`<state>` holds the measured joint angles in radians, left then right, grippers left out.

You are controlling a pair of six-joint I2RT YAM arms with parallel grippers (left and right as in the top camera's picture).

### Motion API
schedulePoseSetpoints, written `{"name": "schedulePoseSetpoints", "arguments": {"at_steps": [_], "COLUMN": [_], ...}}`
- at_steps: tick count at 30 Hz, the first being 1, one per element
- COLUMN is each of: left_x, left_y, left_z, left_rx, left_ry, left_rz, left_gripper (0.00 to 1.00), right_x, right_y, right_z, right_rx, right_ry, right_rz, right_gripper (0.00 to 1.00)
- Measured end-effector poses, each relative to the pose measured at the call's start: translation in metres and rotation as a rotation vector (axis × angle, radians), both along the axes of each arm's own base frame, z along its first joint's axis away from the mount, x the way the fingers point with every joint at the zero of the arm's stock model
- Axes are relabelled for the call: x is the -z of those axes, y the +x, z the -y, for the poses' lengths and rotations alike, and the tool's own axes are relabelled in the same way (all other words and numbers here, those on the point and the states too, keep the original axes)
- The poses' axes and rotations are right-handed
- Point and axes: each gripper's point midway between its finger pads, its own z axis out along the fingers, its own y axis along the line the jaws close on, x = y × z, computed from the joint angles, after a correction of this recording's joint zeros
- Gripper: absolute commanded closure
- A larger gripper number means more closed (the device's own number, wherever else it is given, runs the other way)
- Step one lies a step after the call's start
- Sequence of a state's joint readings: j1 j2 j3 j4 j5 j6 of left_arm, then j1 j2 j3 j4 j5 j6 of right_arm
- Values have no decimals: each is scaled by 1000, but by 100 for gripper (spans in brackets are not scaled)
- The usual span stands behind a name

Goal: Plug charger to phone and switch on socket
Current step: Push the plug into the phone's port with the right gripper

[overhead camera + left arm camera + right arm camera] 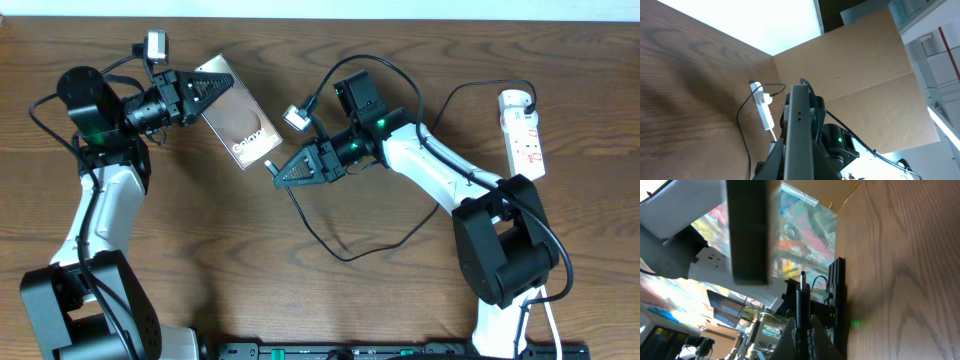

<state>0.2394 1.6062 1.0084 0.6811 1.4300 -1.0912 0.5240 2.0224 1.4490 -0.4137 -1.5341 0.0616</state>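
My left gripper (205, 88) is shut on the phone (240, 112), a dark brownish slab with white "Galaxy" lettering, held tilted above the table at the upper left; in the left wrist view its grey edge (799, 135) stands between my fingers. My right gripper (285, 172) is shut on the charger plug (272, 165), whose tip is just below the phone's lower end, a small gap apart. In the right wrist view the plug (802, 287) points up between my fingers (801, 325), with the phone (747, 230) above and left. The charger cable (345, 250) loops across the table. The white socket (524, 130) lies at far right.
The socket also shows in the left wrist view (764, 107) with a black cable beside it. A small silver camera sits on the right arm's wrist. A black bar (400, 350) runs along the table's front edge.
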Motion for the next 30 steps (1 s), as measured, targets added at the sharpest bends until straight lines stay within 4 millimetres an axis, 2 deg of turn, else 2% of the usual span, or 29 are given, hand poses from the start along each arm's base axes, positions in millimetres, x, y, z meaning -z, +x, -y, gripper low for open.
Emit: {"name": "schedulePoseSetpoints", "arguments": {"at_steps": [30], "left_x": [0], "left_y": [0], "left_z": [0], "left_rx": [0], "left_ry": [26], "left_rz": [55], "left_gripper": [93], "right_x": [-6], "right_y": [7], "right_z": [-4], "right_rx": [3], "right_ry": [4], "right_rz": [-1], "right_gripper": [99]}}
